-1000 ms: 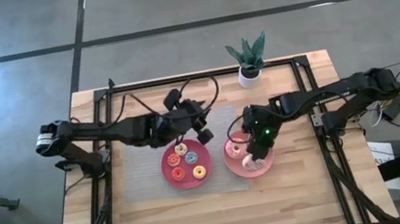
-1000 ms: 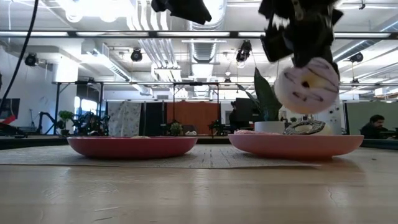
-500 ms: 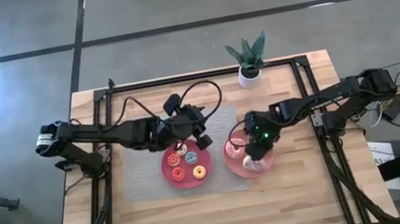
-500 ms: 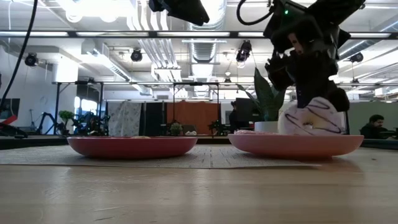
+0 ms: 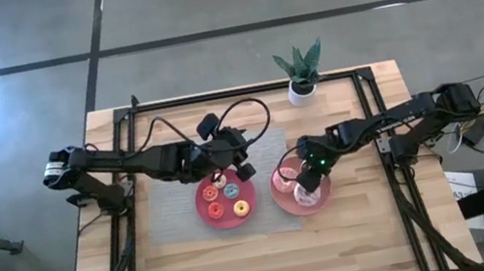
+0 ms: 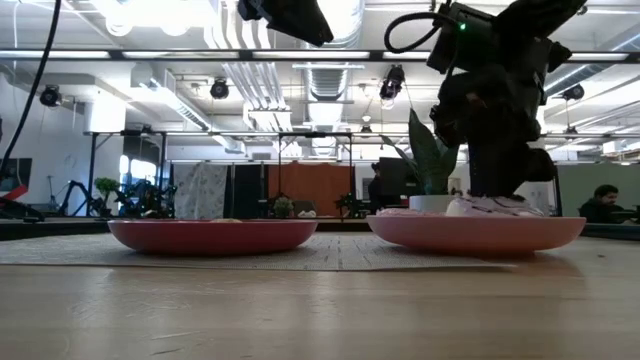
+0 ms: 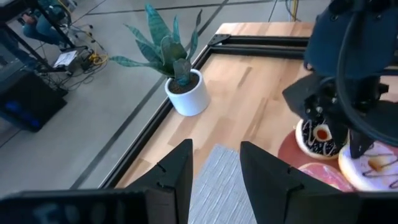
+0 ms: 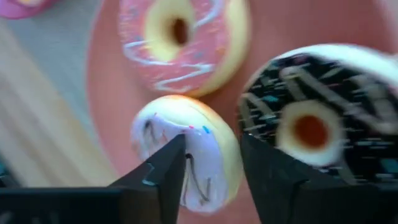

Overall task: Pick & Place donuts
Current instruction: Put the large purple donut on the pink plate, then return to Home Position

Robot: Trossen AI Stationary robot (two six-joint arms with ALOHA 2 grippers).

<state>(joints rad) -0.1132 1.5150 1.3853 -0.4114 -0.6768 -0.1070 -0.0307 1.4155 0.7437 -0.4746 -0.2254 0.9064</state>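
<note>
Pink plate: whitish donut under right hand.

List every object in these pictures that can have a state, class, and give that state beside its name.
White-iced donut: lying on the pink plate, between the right pincer's parted fingers.
Pink-iced donut: flat on the pink plate.
Dark-iced donut: flat on the pink plate.
Pink plate: holding three donuts.
Red plate: holding five small donuts.
Right pincer: open.
Left pincer: open, empty.
Potted plant: upright.
</note>
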